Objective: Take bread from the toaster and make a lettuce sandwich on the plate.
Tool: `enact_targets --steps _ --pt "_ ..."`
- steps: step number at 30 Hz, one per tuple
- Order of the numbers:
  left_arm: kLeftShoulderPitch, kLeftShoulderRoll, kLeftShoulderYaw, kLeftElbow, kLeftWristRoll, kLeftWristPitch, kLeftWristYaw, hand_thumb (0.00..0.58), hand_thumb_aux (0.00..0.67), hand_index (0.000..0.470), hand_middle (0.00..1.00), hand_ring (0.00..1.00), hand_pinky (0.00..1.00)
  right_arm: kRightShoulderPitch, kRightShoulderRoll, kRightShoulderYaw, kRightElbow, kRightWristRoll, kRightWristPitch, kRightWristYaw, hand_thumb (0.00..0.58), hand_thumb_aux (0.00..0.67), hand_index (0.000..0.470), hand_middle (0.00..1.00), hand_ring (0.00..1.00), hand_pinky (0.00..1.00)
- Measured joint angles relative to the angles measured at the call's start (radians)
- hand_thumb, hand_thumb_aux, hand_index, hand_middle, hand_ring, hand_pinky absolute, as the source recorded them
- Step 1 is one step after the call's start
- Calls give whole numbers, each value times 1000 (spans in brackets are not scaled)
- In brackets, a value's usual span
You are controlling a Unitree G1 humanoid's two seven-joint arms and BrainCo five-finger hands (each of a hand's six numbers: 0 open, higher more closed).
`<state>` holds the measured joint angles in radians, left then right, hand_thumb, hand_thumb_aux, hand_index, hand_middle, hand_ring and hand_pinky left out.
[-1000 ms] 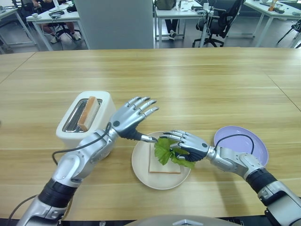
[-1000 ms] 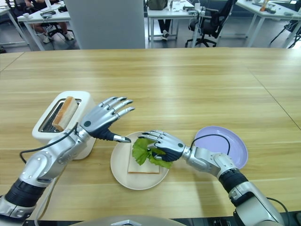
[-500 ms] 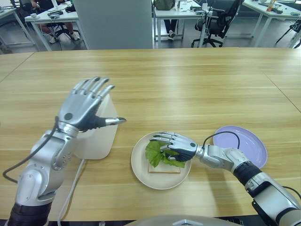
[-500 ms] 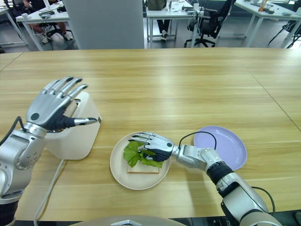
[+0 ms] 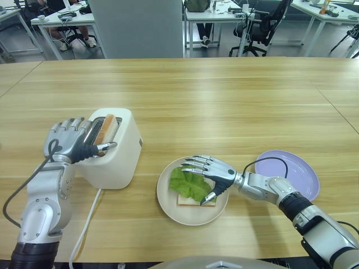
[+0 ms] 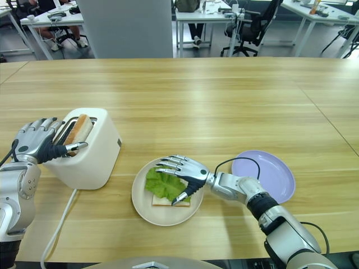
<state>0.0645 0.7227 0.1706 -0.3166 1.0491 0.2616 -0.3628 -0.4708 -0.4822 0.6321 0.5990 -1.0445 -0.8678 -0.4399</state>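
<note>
the slice (image 5: 106, 128) to take next stands upright in the slot of the toaster (image 5: 115, 159), at the left of the frame, with its top edge well above the slot. it looks light and dry, toasted brown on the edge, so i judge it stiff enough to lift by one end but easy to crumble or break if pinched hard. the best hold is probably on the two flat faces near the top, and a straight pull up, so that it does not catch on the slot. the toaster itself looks light and could slide on the bench (image 5: 224, 101) if the slice sticks.

the left hand (image 5: 68, 143) is at the left side of the toaster top, loosely open and holding nothing, with the thumb reaching over the slot just beside the slice.

the lettuce (image 5: 188, 181) lies on the bottom slice (image 5: 193, 200) on the plate (image 5: 160, 190), lower middle of the frame. it is soft, thin and limp, and it may shift or cling to a finger. the right hand (image 5: 216, 172) is spread open over it, gripping nothing, one fingertip down at the edge of the bottom slice. a purple plate (image 5: 291, 179) is to the right.

no brand, label or writing can be read on the toaster, the plates or the hands
</note>
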Motion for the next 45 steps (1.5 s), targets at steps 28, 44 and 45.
enact_targets --steps 28,44,45 --pt "-349 45 111 -95 -388 -249 237 580 670 460 1000 1000 1000 184 -175 -227 -442 114 10 14 0 0 0 0 0 0" --pt "-353 -203 -268 224 -1086 -167 -399 580 670 460 1000 1000 1000 353 -235 -307 -828 -161 11 -112 0 0 0 0 0 0" --pt "-351 -225 -299 243 -1098 -157 -421 580 670 460 1000 1000 1000 356 -235 -300 -828 -163 8 -112 0 0 0 0 0 0"
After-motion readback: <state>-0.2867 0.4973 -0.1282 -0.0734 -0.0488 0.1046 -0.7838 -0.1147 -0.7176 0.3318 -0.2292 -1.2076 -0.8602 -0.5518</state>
